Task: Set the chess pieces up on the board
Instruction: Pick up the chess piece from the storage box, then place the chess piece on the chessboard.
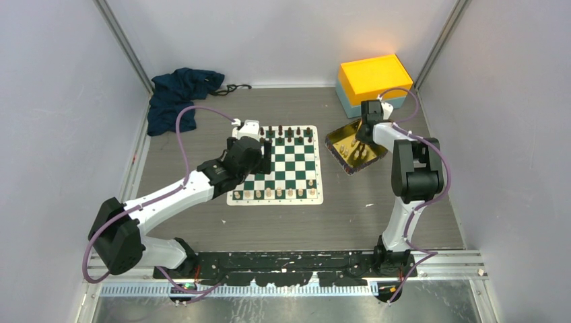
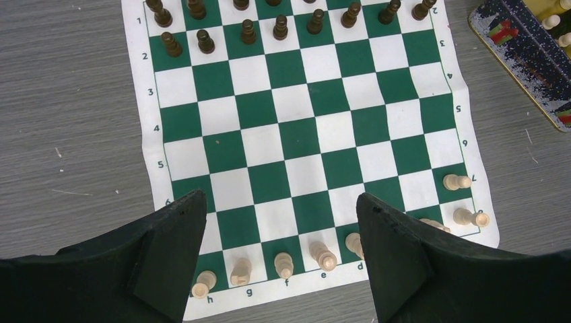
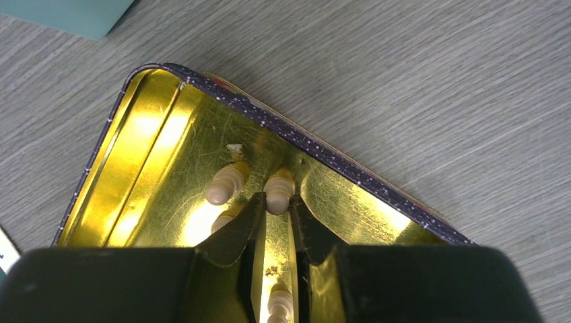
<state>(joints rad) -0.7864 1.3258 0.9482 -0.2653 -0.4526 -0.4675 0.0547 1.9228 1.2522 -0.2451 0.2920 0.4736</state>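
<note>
My right gripper [image 3: 277,202] was down in the tray [image 3: 155,134], at 3 o'clock from the board [image 2: 296,128], its fingers nearly together and pinching a cream piece [image 3: 279,188] at the tips. A second piece [image 3: 227,183] lay just beside it at 9 o'clock. My left gripper [image 2: 281,205] hung wide open and empty over the board's 9 o'clock part. Cream pieces [image 2: 283,264] stood in a row along the 6 o'clock edge; black pieces [image 2: 281,27] lined the 12 o'clock side.

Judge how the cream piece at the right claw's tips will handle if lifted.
Probably light and stiff: a small turned cream piece. Its rounded body rests on the glossy gold tray, so it may roll or slip from the right claw.
</note>
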